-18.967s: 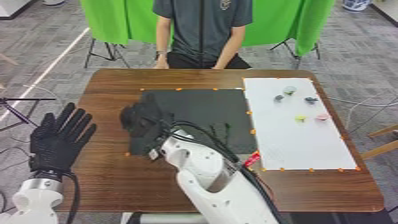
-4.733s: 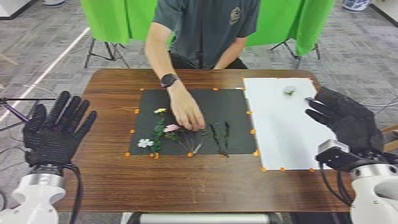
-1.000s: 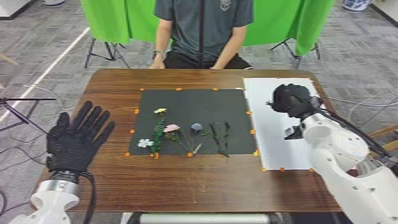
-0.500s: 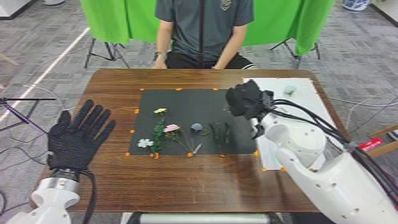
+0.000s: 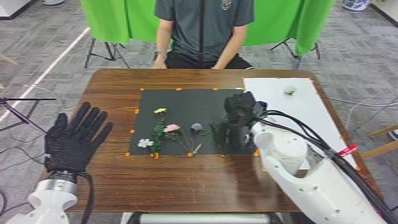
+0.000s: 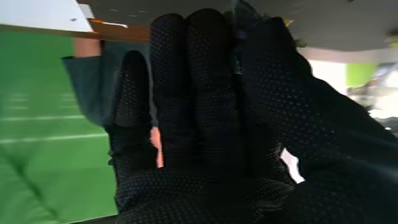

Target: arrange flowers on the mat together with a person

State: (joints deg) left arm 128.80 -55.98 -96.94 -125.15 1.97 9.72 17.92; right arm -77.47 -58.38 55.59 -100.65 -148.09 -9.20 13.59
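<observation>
- See the right hand above the black mat, clamped on what looks like a dark bluish flower, thumb against fingers.
- Likely weighs next to nothing; probably bends at the stem, crushes at the petals.
- Best to pinch the stem just under the head, lightly.
- Treat the pale flower on the white mat likewise.
- Note the left hand, fingers apart, at the left side of the bench.
</observation>
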